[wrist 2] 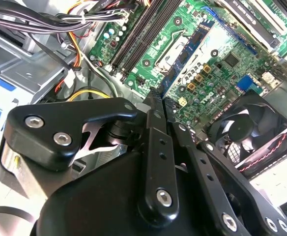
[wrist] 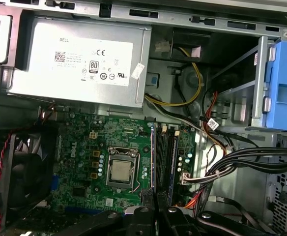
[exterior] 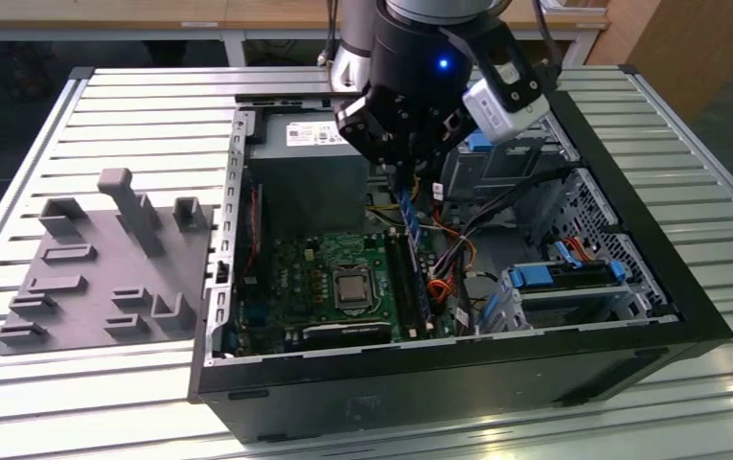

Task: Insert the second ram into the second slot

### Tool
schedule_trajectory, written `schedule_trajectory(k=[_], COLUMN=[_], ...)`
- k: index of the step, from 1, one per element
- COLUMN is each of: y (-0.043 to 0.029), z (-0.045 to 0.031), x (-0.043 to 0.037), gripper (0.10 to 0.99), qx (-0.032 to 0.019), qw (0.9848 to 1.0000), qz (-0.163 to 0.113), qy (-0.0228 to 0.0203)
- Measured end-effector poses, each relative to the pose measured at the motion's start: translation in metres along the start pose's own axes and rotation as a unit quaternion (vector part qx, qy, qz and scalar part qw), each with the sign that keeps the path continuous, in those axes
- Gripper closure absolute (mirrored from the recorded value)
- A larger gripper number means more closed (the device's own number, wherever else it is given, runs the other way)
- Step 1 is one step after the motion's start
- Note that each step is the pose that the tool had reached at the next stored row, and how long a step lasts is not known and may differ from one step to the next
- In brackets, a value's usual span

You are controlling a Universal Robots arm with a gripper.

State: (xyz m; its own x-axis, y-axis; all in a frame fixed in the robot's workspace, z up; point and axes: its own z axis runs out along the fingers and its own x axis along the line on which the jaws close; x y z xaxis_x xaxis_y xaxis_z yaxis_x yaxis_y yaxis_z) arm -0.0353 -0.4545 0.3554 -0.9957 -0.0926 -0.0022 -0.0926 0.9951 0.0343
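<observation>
The second ram is a thin blue board hanging on edge from my gripper inside the open computer case. My gripper is shut on it. In the second wrist view the ram runs out from the black fingers, blue with a white label. The first wrist view has the ram as a thin blue line beside the dark memory slots. It hovers above the slots, apart from them. I cannot tell which slot it is over.
A silver power supply fills the case's far end. The processor socket lies beside the slots, a fan further out. Cable bundles and blue drive-bay clips crowd the other side. A grey fixture plate lies at the exterior view's left.
</observation>
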Motion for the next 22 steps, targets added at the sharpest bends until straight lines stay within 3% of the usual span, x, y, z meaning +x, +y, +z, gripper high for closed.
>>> schedule_trajectory(k=[22], y=[-0.0035], z=[0.0072], x=[0.0002], gripper=[0.953], qx=[0.0000], qw=[1.0000], qz=[0.003], qy=[-0.0001])
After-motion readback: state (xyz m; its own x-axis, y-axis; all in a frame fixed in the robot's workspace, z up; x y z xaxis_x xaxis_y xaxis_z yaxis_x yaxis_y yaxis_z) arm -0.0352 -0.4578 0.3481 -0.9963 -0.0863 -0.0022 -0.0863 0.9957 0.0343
